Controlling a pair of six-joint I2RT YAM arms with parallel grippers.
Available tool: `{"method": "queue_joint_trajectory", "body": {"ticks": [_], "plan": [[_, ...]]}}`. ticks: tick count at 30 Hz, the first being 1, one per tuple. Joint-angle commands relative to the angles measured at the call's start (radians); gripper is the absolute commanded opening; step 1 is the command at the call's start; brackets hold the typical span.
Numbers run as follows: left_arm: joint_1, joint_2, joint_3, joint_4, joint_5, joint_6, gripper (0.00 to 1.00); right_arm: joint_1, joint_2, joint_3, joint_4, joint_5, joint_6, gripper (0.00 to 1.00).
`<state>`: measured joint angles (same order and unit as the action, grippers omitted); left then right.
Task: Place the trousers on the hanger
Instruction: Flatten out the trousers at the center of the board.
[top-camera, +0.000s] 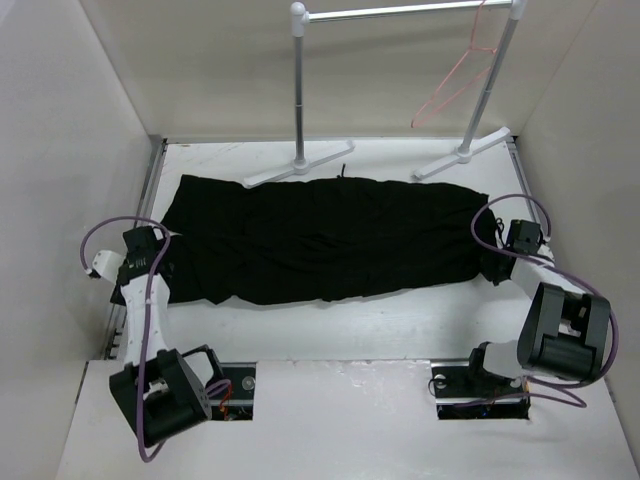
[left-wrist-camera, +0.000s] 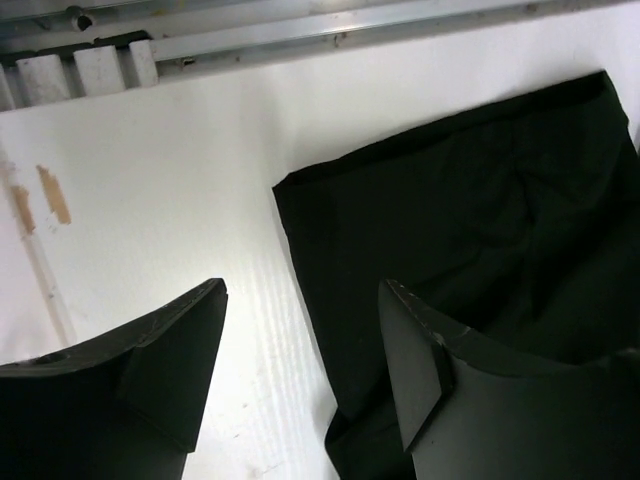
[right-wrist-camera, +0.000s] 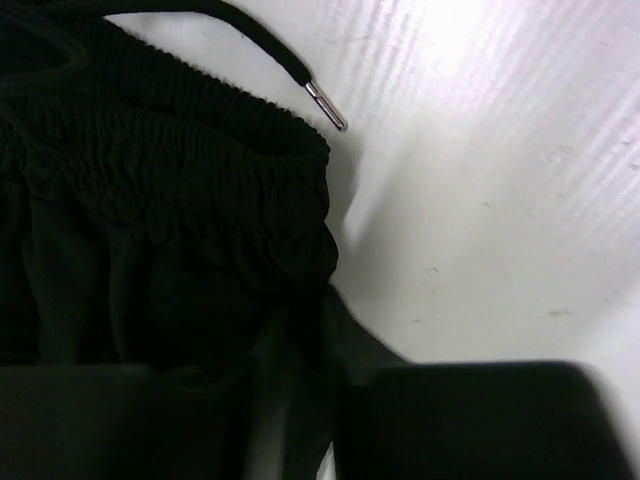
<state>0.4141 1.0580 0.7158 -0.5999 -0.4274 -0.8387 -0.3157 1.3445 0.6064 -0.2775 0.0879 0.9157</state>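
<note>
The black trousers (top-camera: 325, 240) lie flat across the table, leg ends at the left and waistband at the right. The pink-red hanger (top-camera: 455, 78) hangs on the rack's crossbar at the back right. My left gripper (top-camera: 165, 262) is open and low over the leg end: one finger (left-wrist-camera: 170, 360) stands over bare table, the other (left-wrist-camera: 420, 360) over the fabric (left-wrist-camera: 450, 220). My right gripper (top-camera: 497, 266) is at the waistband corner, shut on a pinched fold of the elastic waistband (right-wrist-camera: 180, 190). The drawstring's metal tip (right-wrist-camera: 327, 108) lies on the table beyond it.
A white-posted rack with a silver crossbar (top-camera: 400, 12) stands at the back, with its feet (top-camera: 300, 160) right behind the trousers. White walls close in both sides. A metal rail (left-wrist-camera: 300, 35) runs along the table's left edge.
</note>
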Motion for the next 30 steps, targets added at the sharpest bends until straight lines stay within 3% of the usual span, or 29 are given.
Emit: {"method": "queue_joint_trajectory", "body": {"ticks": [1,6,10,15,24,26,30], "plan": [[-0.048,-0.082,-0.016,-0.106,-0.054,0.013,0.62,-0.003,0.051,0.024,0.024,-0.002,0.055,0.18],[-0.090,-0.184,-0.059,-0.184,0.002,0.021,0.66,-0.018,0.090,0.027,0.020,-0.033,0.087,0.03],[-0.097,-0.194,-0.056,-0.201,0.076,0.004,0.65,-0.016,0.113,0.003,0.046,-0.059,0.115,0.02],[-0.053,-0.161,-0.071,-0.241,0.108,-0.091,0.56,-0.006,0.102,0.003,0.031,-0.057,0.126,0.02],[0.067,0.039,-0.138,0.024,0.039,-0.106,0.56,0.019,0.010,-0.030,0.009,-0.040,0.114,0.02],[0.065,0.077,-0.127,0.080,0.045,-0.106,0.51,0.022,0.002,-0.030,0.008,-0.039,0.109,0.02],[0.071,0.171,-0.095,0.173,0.075,-0.097,0.30,0.030,-0.018,-0.036,0.008,-0.033,0.109,0.02]]}}
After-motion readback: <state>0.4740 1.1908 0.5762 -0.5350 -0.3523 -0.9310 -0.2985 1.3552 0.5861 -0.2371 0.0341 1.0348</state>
